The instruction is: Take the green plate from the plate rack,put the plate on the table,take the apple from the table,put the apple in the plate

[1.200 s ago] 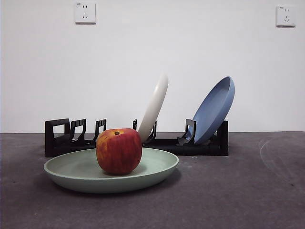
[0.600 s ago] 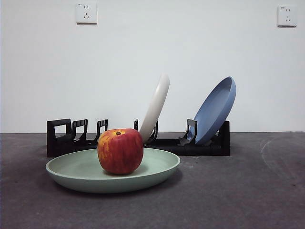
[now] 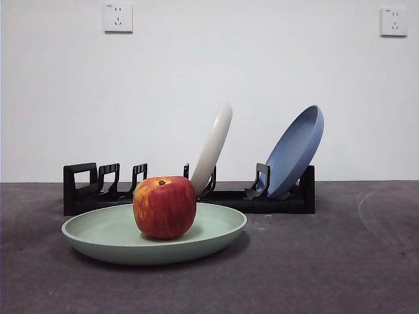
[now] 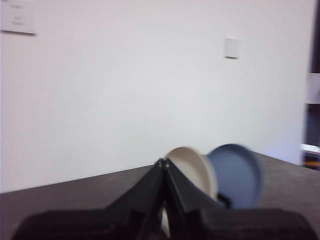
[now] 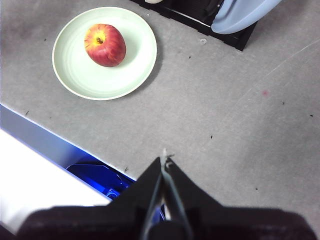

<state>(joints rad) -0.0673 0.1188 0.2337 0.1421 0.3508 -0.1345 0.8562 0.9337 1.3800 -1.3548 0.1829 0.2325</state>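
Two arms are clear of the work, the left one moving and the right one idling, neither one showing in the front view. The table [image 3: 327, 261] is carrying everything: dark grey, mottled, running back to a white wall. The plate rack [image 3: 190, 193] is sitting along the table's far edge, long and black, its looped handle at the end nearest the green plate. Two plates are leaning in its slots: the blue plate [image 3: 294, 152] at the end away from the handle and the cream-white plate [image 3: 215, 145] near the middle, both tilting the same way. The slots at the handle end are standing free.

The green plate [image 3: 111, 232] is lying flat on the table just in front of the rack's handle end, out of the rack; in the right wrist view it [image 5: 85, 75] is sitting near the table's front edge. The apple [image 3: 164, 207] is resting inside the plate, upright, stem dimple up, slightly off the plate's centre.

The left gripper [image 4: 165, 162] is moving above the table with jaws pressed together, nothing between them, facing the rack's two plates. The right gripper [image 5: 164, 161] is hovering over the table's front edge, well apart from the green plate, jaws likewise pressed together and pinching nothing.
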